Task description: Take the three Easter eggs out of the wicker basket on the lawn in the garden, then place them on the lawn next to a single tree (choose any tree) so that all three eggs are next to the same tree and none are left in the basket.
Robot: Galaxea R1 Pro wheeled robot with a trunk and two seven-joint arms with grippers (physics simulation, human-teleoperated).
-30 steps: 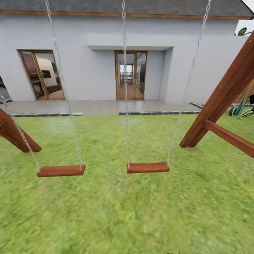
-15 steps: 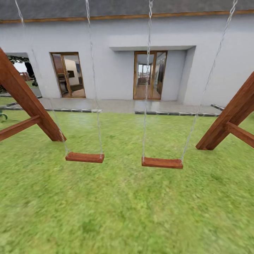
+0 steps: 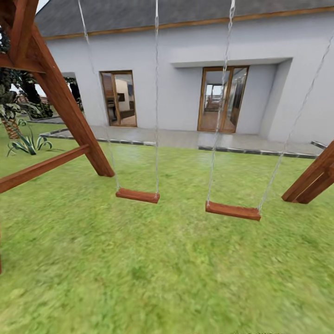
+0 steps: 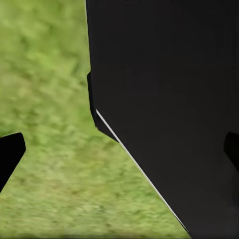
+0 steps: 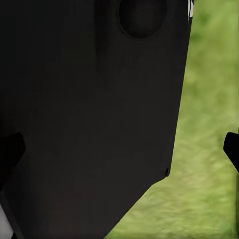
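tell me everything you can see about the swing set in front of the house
The swing set is built of reddish-brown wooden beams: slanted legs planted in the lawn at both sides, the left one braced by a lower crossbeam. Two flat wooden seats hang from thin metal chains, the left seat farther off, the right seat nearer. Both hang just above the grass, tilted slightly, with nothing on them. The top bar is out of frame. Behind it stands the white house.
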